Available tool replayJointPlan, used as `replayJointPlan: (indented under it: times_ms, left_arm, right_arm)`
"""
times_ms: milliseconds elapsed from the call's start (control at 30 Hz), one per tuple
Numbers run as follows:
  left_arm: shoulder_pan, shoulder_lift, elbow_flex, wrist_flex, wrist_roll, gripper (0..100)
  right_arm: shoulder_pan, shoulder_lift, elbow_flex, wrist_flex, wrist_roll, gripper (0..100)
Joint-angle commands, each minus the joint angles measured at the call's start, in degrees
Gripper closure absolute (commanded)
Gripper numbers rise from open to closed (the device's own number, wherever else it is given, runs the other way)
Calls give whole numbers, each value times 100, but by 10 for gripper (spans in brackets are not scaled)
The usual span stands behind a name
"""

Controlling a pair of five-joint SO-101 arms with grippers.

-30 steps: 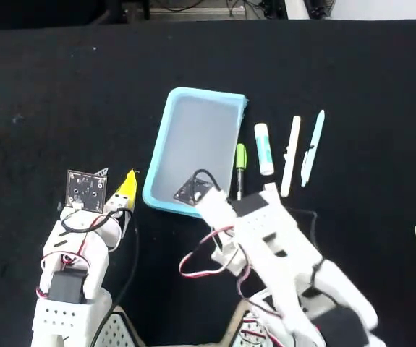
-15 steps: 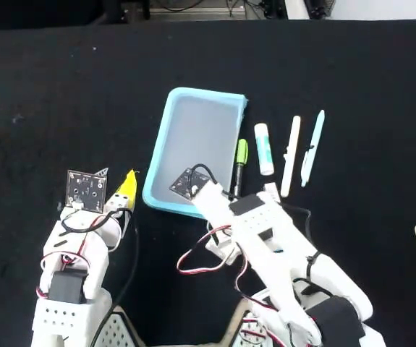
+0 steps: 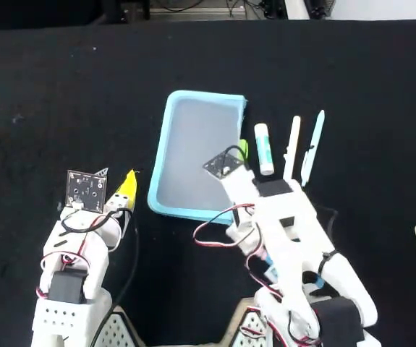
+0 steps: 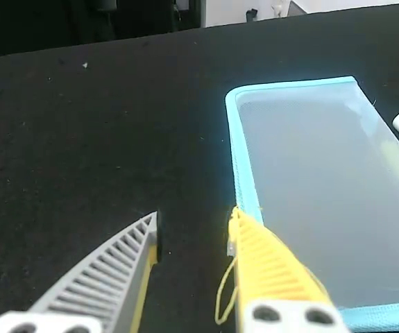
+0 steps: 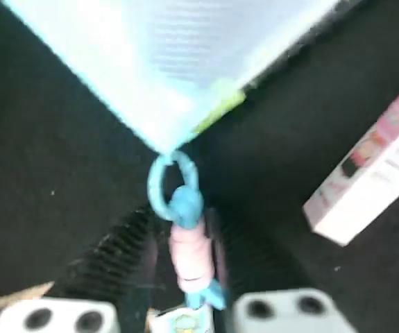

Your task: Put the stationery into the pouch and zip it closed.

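Your right fingers (image 5: pixel 116 243) are closed on the zipper pull (image 5: pixel 184 253) at a corner of the pouch (image 3: pixel 193 144), which lies flat mid-surface (image 3: pixel 63 87). A green marker (image 3: pixel 242 148) lies against the pouch's edge. The glue stick (image 3: pixel 263 148), white pen (image 3: pixel 293 144) and pale blue pen (image 3: pixel 313 144) lie just beyond. Your left fingers (image 4: pixel 268 263) hang open, holding nothing, beside the pouch's opposite edge.

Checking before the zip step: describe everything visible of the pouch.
The pouch is a flat rectangle with a frosted, see-through face and light-blue trim, lying on the black table. At one corner its pull, a blue ring with a pink charm, sits pinched in the right gripper. A green pen lies along its edge.
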Motion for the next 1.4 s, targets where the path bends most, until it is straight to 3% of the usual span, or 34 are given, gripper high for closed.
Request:
replayJointPlan:
  times_ms: [0, 167, 367, 467, 600, 867, 1033, 1367]
  left_arm:
    - [-48, -35, 127, 9, -35, 830]
    - [-57, -35, 127, 9, -35, 830]
    - [-57, -35, 127, 9, -35, 830]
    - [-57, -35, 127, 9, -35, 830]
    - [-57, -35, 127, 9, -35, 830]
    - [4, -44, 127, -53, -26, 830]
    - [295, -35, 127, -993, 9, 830]
    - [286, -26, 13, -360, 9, 830]
  right_arm:
    - [105, 13, -189, 105, 0, 768]
    - [114, 13, 127, 26, 9, 788]
    - [114, 13, 945, -1134, 457, 790]
    - [123, -31, 936, -1090, 484, 799]
    - [149, -31, 716, -1055, 501, 997]
    - [114, -40, -1121, 774, 492, 988]
    - [141, -110, -2167, 1547, 492, 988]
    - [-79, -2615, -2431, 1459, 484, 987]
